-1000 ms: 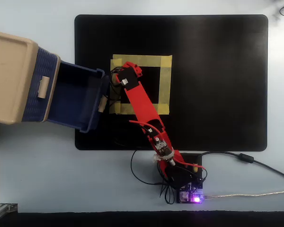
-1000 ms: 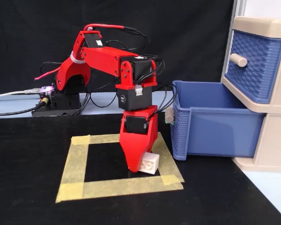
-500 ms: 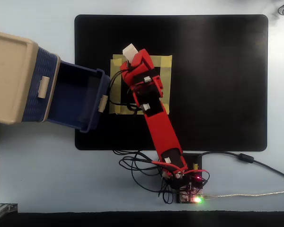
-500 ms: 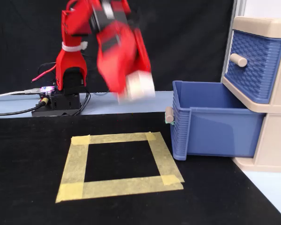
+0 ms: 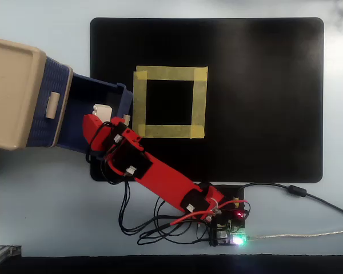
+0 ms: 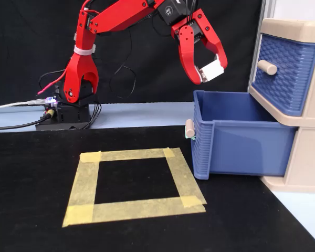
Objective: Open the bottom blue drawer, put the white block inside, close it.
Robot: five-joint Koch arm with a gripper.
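Your gripper is holding the white block above the open bottom blue drawer.
Its jaws are closing on the block from both sides, high over the tray; in the overhead view the block is lying over the drawer interior.

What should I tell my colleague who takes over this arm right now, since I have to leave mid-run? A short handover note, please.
Hand: shut on the white block, held in the air above the open tray; in the overhead view the block sits over the tray's inside.
Bottom blue drawer: pulled well out of the beige cabinet, no contents visible in it.
Upper blue drawer: shut.
Yellow tape square on the black mat: nothing in it.
Done: drawer opened, block picked up and carried over the drawer.
Left: lower and release the block into the tray, then push the drawer closed.
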